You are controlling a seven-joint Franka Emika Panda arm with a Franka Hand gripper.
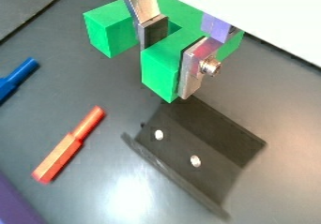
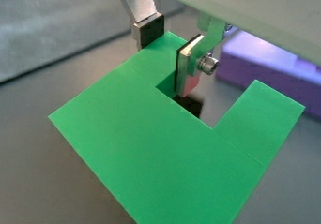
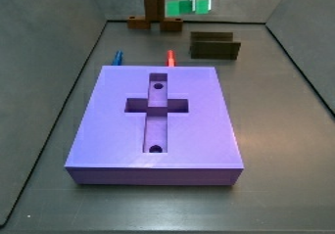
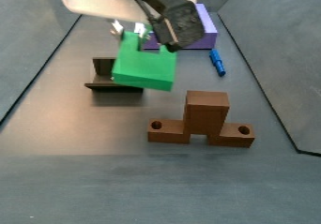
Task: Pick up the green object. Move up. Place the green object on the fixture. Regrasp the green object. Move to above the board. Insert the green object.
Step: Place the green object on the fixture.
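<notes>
My gripper (image 1: 174, 52) is shut on one prong of the bright green U-shaped object (image 1: 160, 70) and holds it in the air. Both silver fingers (image 2: 186, 67) press on the prong's sides. The dark L-shaped fixture (image 1: 194, 155) lies on the floor just below and past the green object. In a side view the green object (image 4: 145, 63) hangs tilted above and beside the fixture (image 4: 113, 85), clear of it. The purple board (image 3: 157, 116) with its cross-shaped recess lies apart, near the front of a side view. The green object (image 3: 198, 3) shows small at the back there.
A brown wooden piece shaped like an upside-down T stands on the floor near the fixture. A red stick (image 1: 69, 143) and a blue stick (image 1: 13, 78) lie on the floor between board and fixture. Dark walls bound the floor on both sides.
</notes>
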